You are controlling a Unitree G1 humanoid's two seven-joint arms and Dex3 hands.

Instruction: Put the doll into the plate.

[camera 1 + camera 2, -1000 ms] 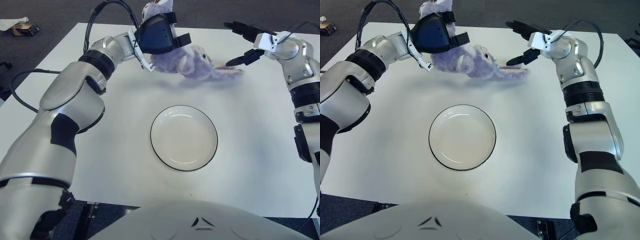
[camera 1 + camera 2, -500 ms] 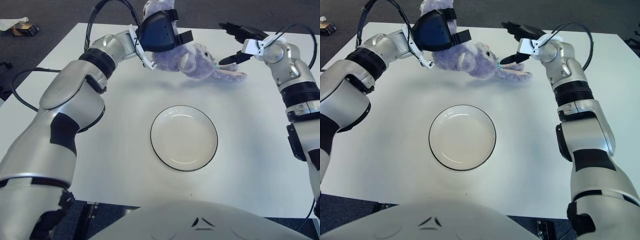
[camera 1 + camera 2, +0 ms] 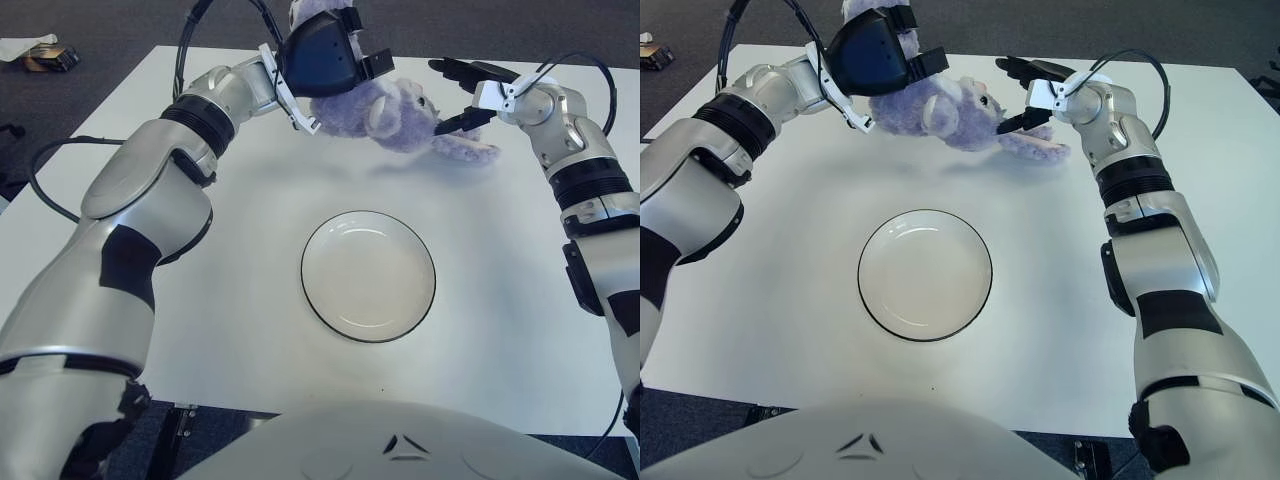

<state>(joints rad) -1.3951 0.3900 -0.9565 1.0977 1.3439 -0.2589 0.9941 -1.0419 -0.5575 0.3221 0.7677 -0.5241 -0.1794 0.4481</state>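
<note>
A lavender plush doll (image 3: 400,115) hangs over the far middle of the white table (image 3: 240,300), its lower end (image 3: 462,148) trailing to the right near the surface. My left hand (image 3: 322,60) is shut on the doll's upper part and holds it up. My right hand (image 3: 470,95) is open at the doll's right end, fingers spread above and beside it. The white plate (image 3: 368,275) with a dark rim lies empty at the table's centre, nearer me than the doll. The doll also shows in the right eye view (image 3: 955,110).
A small object with white paper (image 3: 40,52) lies on the dark floor at the far left, off the table. Black cables (image 3: 200,25) loop from my left forearm. The table's far edge runs just behind the doll.
My left hand has lifted the doll slightly and shifted it right. My right hand has moved left, closing in on the doll's right end.
</note>
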